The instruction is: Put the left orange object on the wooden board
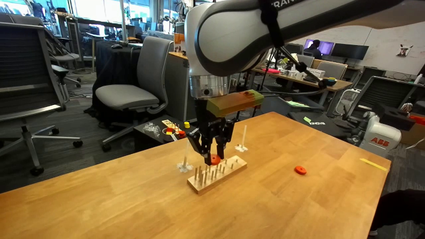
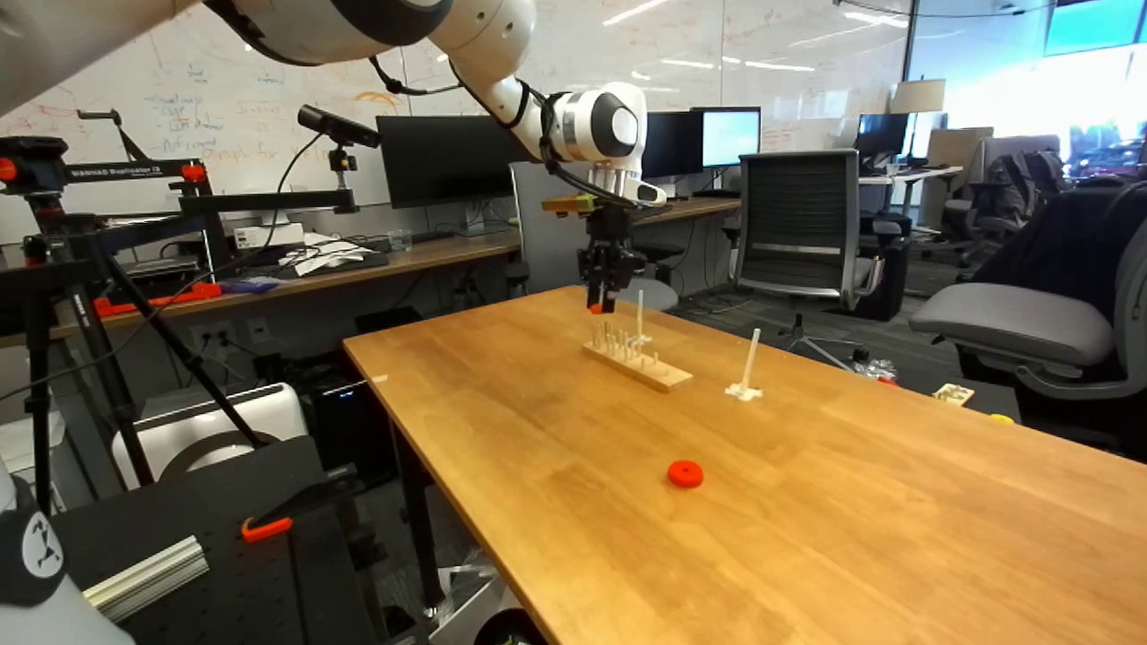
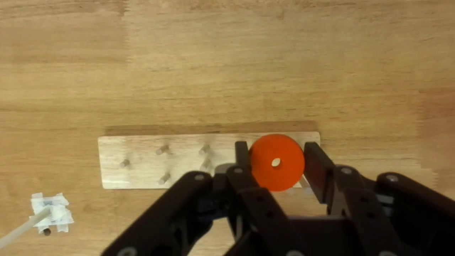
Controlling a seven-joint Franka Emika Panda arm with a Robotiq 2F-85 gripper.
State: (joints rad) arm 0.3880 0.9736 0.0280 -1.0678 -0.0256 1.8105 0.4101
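Presently; end effector [image 1: 214, 157] pinching orange disc [image 3: 277, 176]; held over wooden board [image 3: 185, 156]; other disc [image 2: 685, 474] on tabletop [image 2: 806, 502]

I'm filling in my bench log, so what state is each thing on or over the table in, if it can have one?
Board: flat on the table.
Pegs: upright; those in view bare.
Held disc: gripped, raised over the board, not seated.
Tool: shut on that disc.
Loose disc: lying flat on the table.
Posts: two, standing, taped at the base.
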